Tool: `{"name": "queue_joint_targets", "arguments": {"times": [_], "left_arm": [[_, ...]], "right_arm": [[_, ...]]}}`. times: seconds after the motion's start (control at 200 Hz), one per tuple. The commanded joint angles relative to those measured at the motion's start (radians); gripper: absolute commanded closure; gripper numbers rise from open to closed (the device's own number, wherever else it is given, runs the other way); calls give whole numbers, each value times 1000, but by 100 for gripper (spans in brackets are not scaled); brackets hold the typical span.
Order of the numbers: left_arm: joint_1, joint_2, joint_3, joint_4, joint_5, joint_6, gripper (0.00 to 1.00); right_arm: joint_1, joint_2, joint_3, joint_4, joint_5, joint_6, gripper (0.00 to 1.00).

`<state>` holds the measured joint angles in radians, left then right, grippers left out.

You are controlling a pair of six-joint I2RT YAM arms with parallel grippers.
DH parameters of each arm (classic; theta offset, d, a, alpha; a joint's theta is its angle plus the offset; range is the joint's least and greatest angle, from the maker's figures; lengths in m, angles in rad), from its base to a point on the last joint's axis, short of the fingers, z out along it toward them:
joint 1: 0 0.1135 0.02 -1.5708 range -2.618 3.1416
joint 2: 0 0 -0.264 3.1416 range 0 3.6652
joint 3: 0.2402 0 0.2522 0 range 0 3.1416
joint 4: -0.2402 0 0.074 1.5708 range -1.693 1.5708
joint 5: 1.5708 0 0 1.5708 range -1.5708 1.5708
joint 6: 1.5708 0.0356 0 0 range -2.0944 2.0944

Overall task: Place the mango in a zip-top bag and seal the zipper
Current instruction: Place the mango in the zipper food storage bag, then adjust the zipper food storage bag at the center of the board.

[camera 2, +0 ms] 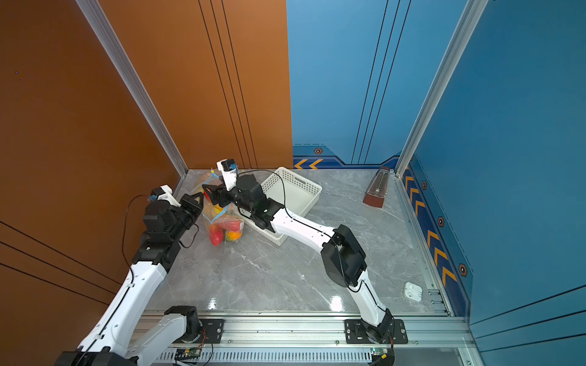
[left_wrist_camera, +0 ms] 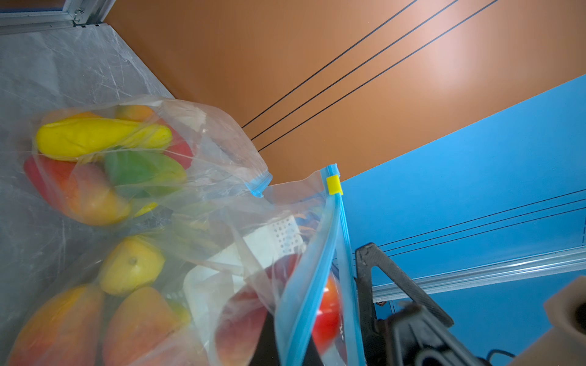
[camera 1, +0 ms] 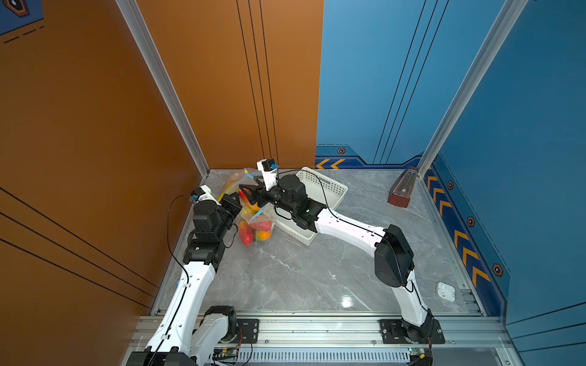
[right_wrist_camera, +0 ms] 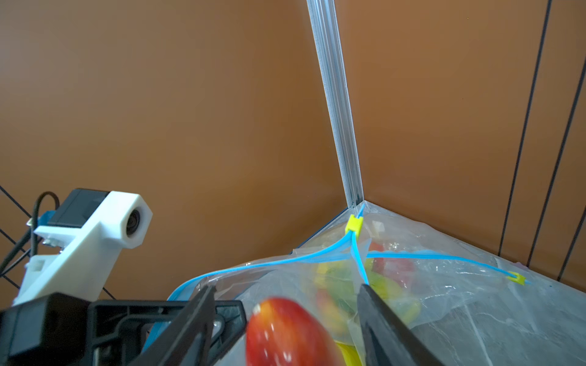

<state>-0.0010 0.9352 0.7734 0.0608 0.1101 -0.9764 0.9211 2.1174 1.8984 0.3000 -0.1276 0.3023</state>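
The left arm (camera 1: 190,285) and the right arm (camera 1: 345,226) both have smooth white shells, chunky black joints (camera 1: 393,256), thin black cables (camera 1: 167,228) clipped along them, a white camera holder (right_wrist_camera: 95,228) near the tip, and a flat black base plate (camera 1: 249,326) with silver screws.

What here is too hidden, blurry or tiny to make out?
- Red mango: motion-blurred, cut off by the right wrist view's edge.
- Left hand: fingertips behind the zip-top bag, left wrist view.
- White basket: partly under the right arm, both top views.
- Small white item: too small, both top views.
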Motion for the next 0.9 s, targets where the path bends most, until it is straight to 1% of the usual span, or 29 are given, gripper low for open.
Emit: {"name": "queue_joint_targets", "arguments": {"times": [0.0,0.04,0.125,0.24,0.31,0.405,0.545,0.59,0.611,0.716,0.781,0.811,0.856,0.891], "left_arm": [[5,-14,2,27,17,-4,100],[6,-13,3,26,17,-5,100],[7,-14,6,27,19,-5,100],[1,-6,9,37,39,-10,100],[-11,3,2,64,59,-22,100],[-50,5,-13,96,49,-29,100],[-116,17,-24,127,41,-29,100],[-134,18,-33,142,48,-34,92],[-142,19,-38,149,48,-34,91],[-172,24,-66,162,46,-34,91],[-186,32,-85,161,35,-38,97],[-192,39,-91,161,32,-43,98],[-203,48,-94,162,34,-43,98],[-214,57,-93,166,37,-40,95]], "right_arm": [[-30,-112,14,-64,-33,-3,22],[-34,-127,2,-70,-31,-3,21],[-46,-159,-4,-139,-25,11,25],[-84,-168,72,-397,-59,63,21],[-100,-157,127,-563,-103,71,18],[-102,-137,146,-674,-142,87,18],[-109,-91,166,-728,-195,128,17],[-115,-74,180,-731,-215,137,17],[-121,-69,183,-730,-225,142,17],[-156,-50,189,-712,-263,194,17],[-174,-10,194,-705,-296,239,17],[-180,-6,188,-701,-303,252,17],[-184,-2,177,-691,-315,269,17],[-183,-1,169,-675,-319,282,17]]}}
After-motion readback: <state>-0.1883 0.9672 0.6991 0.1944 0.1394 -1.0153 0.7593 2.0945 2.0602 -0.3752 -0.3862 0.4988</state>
